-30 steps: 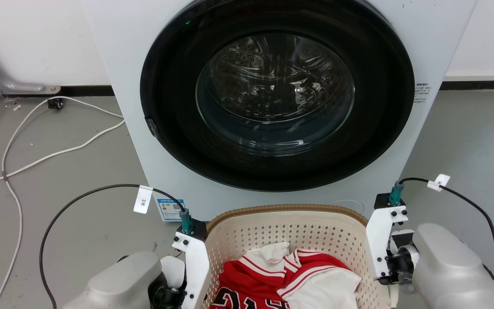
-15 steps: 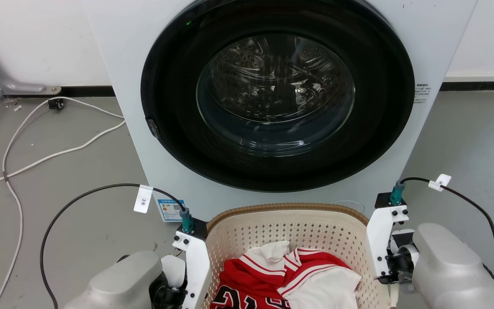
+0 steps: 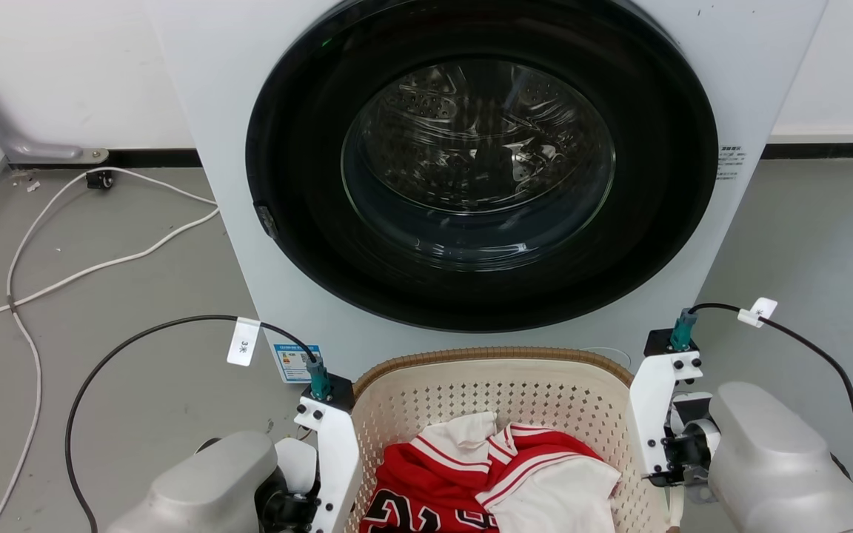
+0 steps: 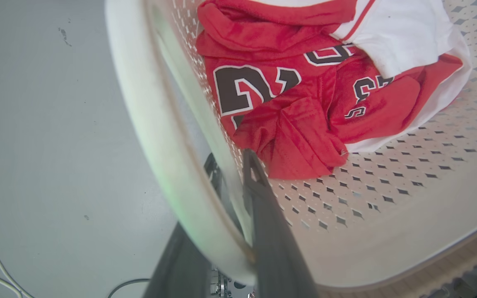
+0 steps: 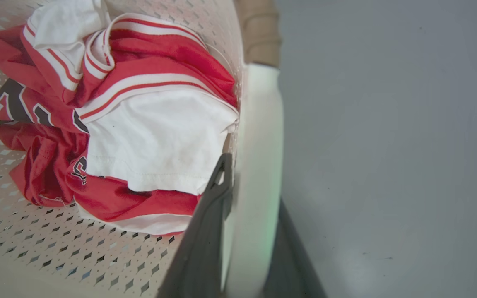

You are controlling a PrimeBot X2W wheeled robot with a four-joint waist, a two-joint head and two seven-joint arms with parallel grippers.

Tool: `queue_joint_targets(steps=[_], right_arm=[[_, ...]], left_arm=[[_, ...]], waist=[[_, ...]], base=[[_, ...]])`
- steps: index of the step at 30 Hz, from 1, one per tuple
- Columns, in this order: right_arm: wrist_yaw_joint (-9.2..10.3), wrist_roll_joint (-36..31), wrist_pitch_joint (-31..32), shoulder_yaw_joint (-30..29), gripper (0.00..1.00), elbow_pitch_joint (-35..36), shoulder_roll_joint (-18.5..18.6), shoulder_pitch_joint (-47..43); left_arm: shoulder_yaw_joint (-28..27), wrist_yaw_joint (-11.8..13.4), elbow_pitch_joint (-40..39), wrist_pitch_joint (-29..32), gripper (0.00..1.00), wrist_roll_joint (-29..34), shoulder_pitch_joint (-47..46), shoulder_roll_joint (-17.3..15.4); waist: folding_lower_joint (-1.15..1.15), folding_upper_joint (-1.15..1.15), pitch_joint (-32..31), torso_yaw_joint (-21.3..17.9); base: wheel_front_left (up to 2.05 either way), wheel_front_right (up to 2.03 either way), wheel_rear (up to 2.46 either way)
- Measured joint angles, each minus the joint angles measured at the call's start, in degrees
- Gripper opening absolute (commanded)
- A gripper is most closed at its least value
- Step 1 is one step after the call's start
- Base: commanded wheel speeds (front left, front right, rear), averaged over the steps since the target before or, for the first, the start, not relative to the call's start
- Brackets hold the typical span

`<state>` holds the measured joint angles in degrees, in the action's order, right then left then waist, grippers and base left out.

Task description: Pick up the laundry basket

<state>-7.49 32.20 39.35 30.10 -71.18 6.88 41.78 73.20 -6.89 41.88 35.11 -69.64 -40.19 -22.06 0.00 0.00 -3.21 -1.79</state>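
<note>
The grey floor (image 3: 115, 296) carries the white washing machine (image 3: 212, 111) at the centre; a white cable (image 3: 64, 280) curls at the left.

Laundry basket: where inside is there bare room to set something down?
Bare perforated floor of the laundry basket lies between the red and white clothes and the end wall at the bottom of both wrist views. The middle is crowded with clothes; the left hand and right hand each grip a side wall.

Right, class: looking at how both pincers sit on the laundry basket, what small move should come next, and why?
Probably a short, level, straight-up lift on both sides together. The left pincer and right pincer each appear to clamp a side of the laundry basket, one finger inside, one outside.
</note>
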Motion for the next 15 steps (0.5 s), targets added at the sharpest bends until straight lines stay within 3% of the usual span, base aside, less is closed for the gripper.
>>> queue_joint_targets(steps=[15], right_arm=[[0.0, 1.14, -0.33, 0.9, 0.0, -0.65, -0.08, 0.22]], left_arm=[[0.0, -0.08, 0.4, 0.01, 0.0, -0.11, 0.0, 0.04]], waist=[[0.0, 0.0, 0.07, -0.07]], base=[[0.0, 0.0, 0.0]])
